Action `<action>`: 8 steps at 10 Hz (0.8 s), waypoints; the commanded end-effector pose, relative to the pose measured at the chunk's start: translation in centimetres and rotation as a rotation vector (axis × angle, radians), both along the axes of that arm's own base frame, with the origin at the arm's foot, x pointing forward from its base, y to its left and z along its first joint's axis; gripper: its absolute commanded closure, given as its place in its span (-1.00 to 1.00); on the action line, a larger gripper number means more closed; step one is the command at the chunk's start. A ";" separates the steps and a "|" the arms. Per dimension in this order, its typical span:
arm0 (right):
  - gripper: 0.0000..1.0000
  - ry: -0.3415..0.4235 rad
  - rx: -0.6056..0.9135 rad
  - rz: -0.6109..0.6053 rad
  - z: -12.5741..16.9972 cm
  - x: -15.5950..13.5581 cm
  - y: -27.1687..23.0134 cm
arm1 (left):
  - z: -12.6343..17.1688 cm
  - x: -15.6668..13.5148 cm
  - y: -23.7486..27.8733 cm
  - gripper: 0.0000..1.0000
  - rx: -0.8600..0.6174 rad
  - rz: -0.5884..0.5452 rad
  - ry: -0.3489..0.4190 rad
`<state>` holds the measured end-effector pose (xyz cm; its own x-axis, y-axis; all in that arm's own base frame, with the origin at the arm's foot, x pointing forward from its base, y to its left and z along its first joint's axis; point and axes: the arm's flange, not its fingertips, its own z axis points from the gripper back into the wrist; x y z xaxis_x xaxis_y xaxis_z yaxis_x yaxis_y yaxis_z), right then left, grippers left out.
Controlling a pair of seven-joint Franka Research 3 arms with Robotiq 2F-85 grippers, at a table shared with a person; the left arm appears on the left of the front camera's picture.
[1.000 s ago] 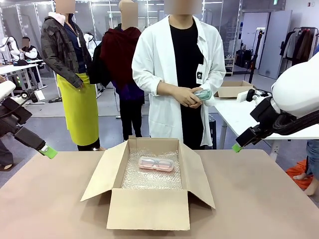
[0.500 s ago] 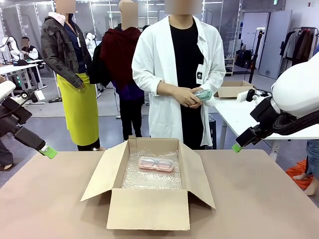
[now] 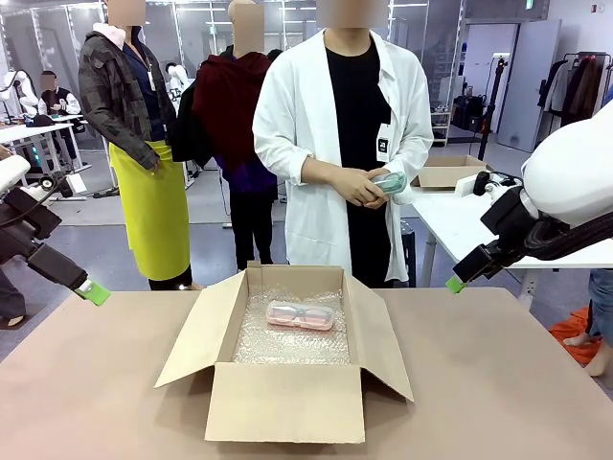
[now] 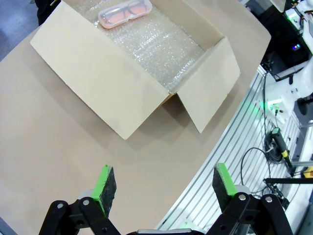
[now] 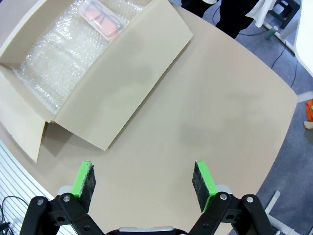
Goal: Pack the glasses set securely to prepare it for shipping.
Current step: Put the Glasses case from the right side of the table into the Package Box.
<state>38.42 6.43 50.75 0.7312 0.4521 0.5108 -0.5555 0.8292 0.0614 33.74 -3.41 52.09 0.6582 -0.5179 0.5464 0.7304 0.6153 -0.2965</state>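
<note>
My left claw (image 4: 163, 176) at nine and right claw (image 5: 144, 176) at three hang wide and empty, leaving room. The pink case (image 3: 300, 315) lies on bubble wrap (image 3: 287, 347) in the box (image 3: 287, 407) for padding. The person's hands (image 3: 362, 187) hold the mint case (image 3: 389, 180) at twelve.
</note>
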 end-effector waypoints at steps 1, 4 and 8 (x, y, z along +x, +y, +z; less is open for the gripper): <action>-1.00 0.014 0.002 -0.013 0.2 0.2 0.2 | 0.0 0.0 0.2 -1.00 -0.026 -0.024 -0.005; -1.00 0.014 0.002 -0.013 0.2 0.2 0.2 | 0.0 0.0 0.2 -1.00 -0.026 -0.024 -0.005; -1.00 0.014 0.002 -0.013 0.2 0.2 0.2 | 0.0 0.0 0.2 -1.00 -0.026 -0.024 -0.005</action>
